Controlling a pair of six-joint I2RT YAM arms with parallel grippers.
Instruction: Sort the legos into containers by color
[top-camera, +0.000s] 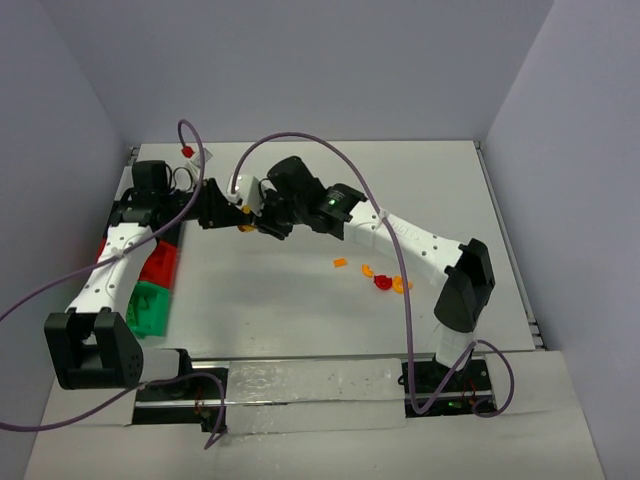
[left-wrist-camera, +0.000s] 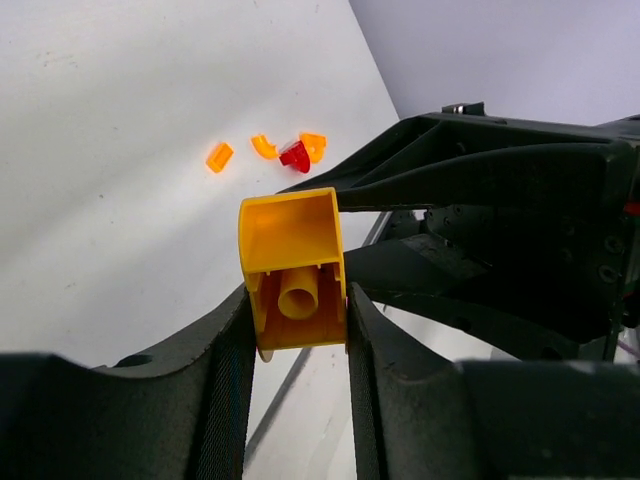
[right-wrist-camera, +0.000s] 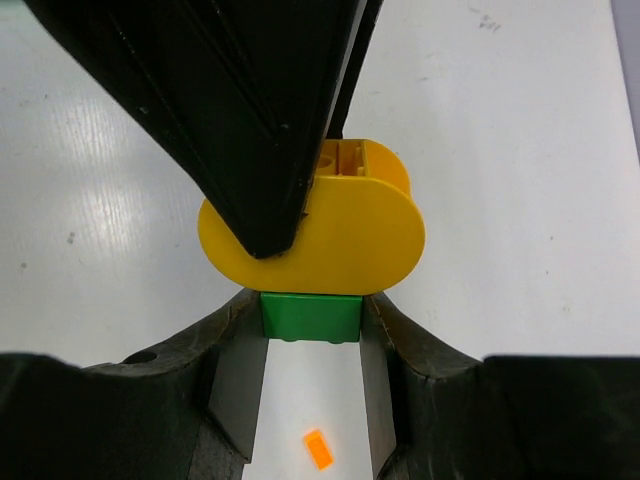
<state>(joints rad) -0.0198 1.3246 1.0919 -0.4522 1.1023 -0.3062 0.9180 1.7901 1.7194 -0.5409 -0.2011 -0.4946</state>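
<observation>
Plastic hard, light, slick. Left end effector (left-wrist-camera: 297, 302) pinches yellow lego (left-wrist-camera: 292, 268) by flat flanks; right end effector (right-wrist-camera: 312, 312) pinches green brick (right-wrist-camera: 310, 318) touching it. Best hold: flat parallel faces.

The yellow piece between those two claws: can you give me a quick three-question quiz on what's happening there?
1. True or false: the yellow piece lies loose on the table.
2. What colour is the brick clamped in the right gripper? A red, B green, C purple.
3. Fill in: the loose pieces lying on the table are orange and ___.
Key: 1 false, the left gripper grips it; 2 B; 3 red.
</observation>
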